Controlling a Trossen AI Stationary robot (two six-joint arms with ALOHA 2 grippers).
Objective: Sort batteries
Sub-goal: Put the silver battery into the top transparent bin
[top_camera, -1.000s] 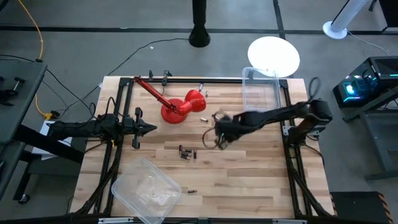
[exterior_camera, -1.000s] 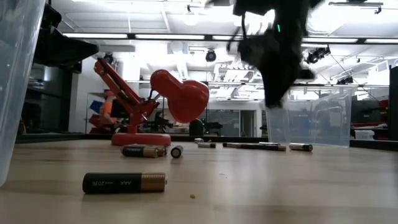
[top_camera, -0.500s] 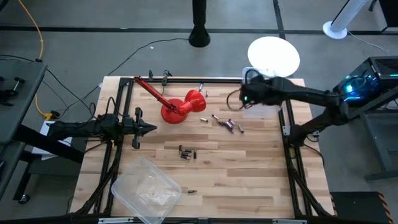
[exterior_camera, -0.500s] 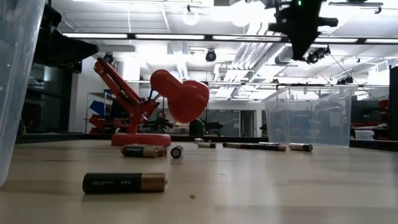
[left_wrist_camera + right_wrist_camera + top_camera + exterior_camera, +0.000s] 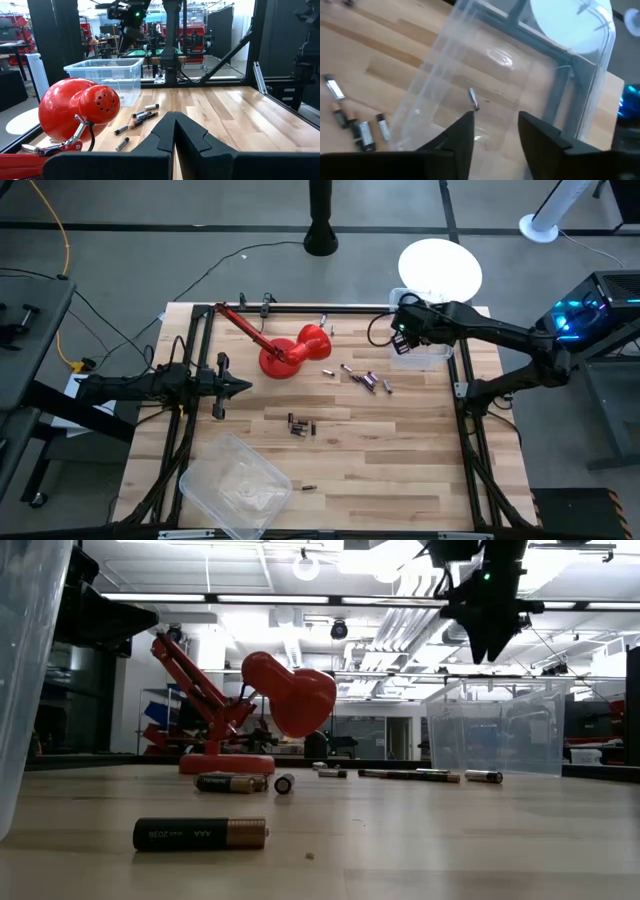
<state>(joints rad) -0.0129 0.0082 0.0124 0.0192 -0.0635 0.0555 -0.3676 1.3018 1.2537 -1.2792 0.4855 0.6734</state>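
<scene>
My right gripper (image 5: 400, 337) hangs open over the clear bin (image 5: 420, 330) at the far right; in the low view my right gripper (image 5: 487, 620) is above the bin's rim. One small battery (image 5: 473, 99) shows beyond its fingers inside the bin's outline, touching neither finger; falling or lying, I cannot tell. More batteries lie on the table: a cluster (image 5: 364, 378) at the middle, a group (image 5: 300, 425) nearer, one (image 5: 308, 487) near the front. My left gripper (image 5: 240, 387) waits shut at the left, well above the table.
A red desk lamp (image 5: 295, 352) stands on the far left part of the table, its arm reaching to the far rail. A second clear bin (image 5: 235, 485) sits at the near left. A dark frame (image 5: 330, 308) runs round the table.
My right gripper has risen from the batteries at the table's middle and gone toward the far right edge, over the clear bin. There it has opened, and a battery now shows free inside the bin's outline.
</scene>
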